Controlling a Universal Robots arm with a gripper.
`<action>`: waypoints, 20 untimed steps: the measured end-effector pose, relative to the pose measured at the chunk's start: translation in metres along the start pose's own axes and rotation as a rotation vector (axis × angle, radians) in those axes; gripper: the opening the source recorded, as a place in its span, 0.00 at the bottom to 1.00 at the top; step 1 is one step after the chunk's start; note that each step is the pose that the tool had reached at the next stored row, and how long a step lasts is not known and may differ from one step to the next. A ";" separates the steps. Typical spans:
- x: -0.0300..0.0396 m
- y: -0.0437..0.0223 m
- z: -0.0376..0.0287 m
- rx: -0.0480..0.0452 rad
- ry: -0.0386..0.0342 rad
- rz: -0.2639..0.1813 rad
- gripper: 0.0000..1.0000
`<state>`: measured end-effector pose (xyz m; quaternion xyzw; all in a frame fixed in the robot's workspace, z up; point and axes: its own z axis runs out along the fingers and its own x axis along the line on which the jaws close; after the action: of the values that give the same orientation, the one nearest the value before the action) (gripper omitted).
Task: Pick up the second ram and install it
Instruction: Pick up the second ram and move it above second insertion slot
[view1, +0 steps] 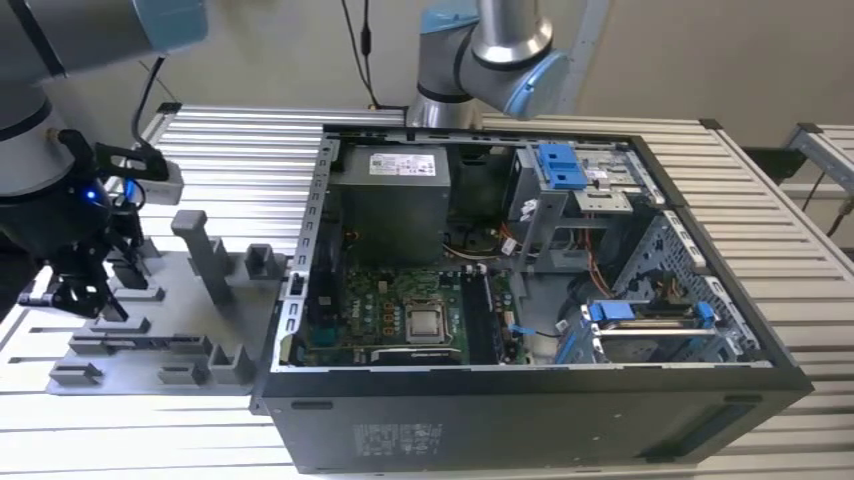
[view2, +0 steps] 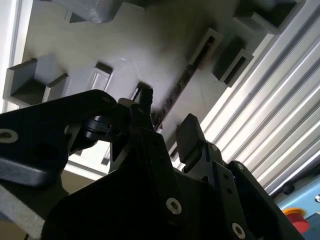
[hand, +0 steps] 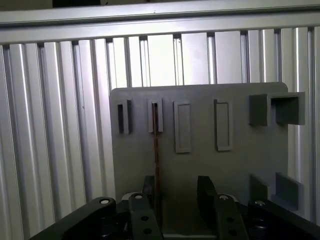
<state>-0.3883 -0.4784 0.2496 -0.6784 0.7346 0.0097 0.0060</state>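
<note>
Hand (hand: 176, 189) open, its two fingers straddling the second ram (hand: 156, 150). The ram stands on edge in a slot of the grey holder tray (hand: 240, 165), close beside one finger. Beyond lies the ribbed aluminium tabletop (hand: 50, 125).

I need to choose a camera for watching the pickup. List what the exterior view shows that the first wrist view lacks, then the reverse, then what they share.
Exterior view: the open computer case, its green board, a grey box inside it, and a second arm behind it.
First wrist view: the memory stick standing on edge in a slot of the tray, between the fingers of the open hand, close to one of them.
Both: the grey tray on the ribbed table, with the hand over it.
</note>
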 end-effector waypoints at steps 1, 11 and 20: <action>0.0001 0.0002 0.0009 0.0000 0.0000 0.000 0.48; 0.0001 0.0005 0.0036 0.0005 -0.0004 0.000 0.48; 0.0035 0.0037 0.0184 -0.0006 0.0000 0.000 0.48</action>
<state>-0.3923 -0.4812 0.2312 -0.6784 0.7346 0.0099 0.0058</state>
